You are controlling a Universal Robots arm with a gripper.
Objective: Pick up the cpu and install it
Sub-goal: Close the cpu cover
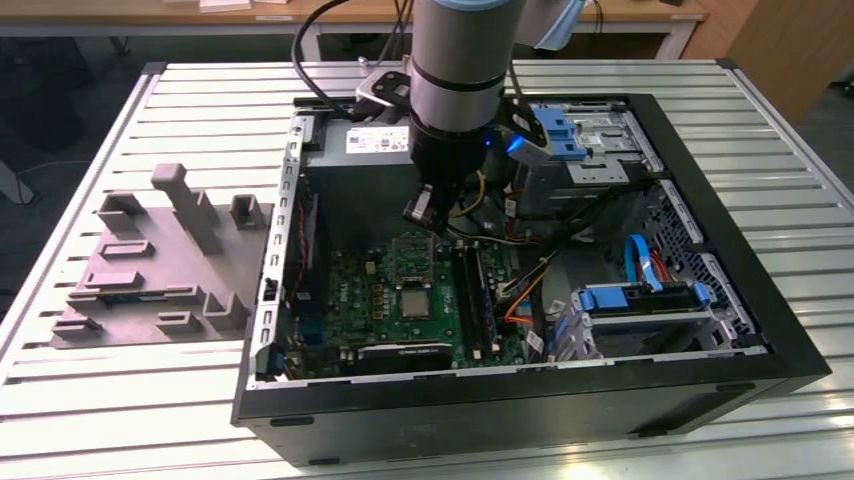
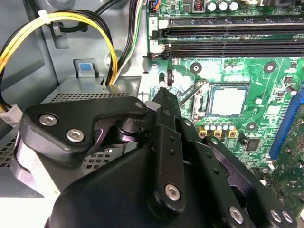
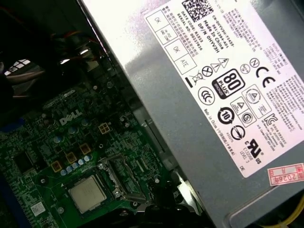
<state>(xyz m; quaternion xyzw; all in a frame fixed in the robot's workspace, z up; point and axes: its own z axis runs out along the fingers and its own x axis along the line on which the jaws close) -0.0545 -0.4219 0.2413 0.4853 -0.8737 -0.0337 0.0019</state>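
Note:
The cpu [image 2: 229, 101] is a small silvery square lying flat in the motherboard socket, also seen in the first wrist view [image 3: 88, 193] and in the exterior view [image 1: 416, 300]. The socket's metal load plate [image 3: 126, 178] stands swung open beside it. My gripper [image 1: 420, 208] hangs inside the open computer case, above the board and beside the socket, toward the power supply. In the second wrist view the gripper [image 2: 163, 92] has its black fingers closed together with nothing between them, a short way from the cpu.
A big grey power supply [image 3: 213, 95] with a white label stands close to the gripper. Yellow and black cables [image 2: 71, 23] run beside it. Memory slots [image 2: 228, 33] border the socket. A grey moulded tray [image 1: 160, 270] lies outside the case on the slatted table. Blue drive brackets [image 1: 641, 295] sit at the exterior view's right.

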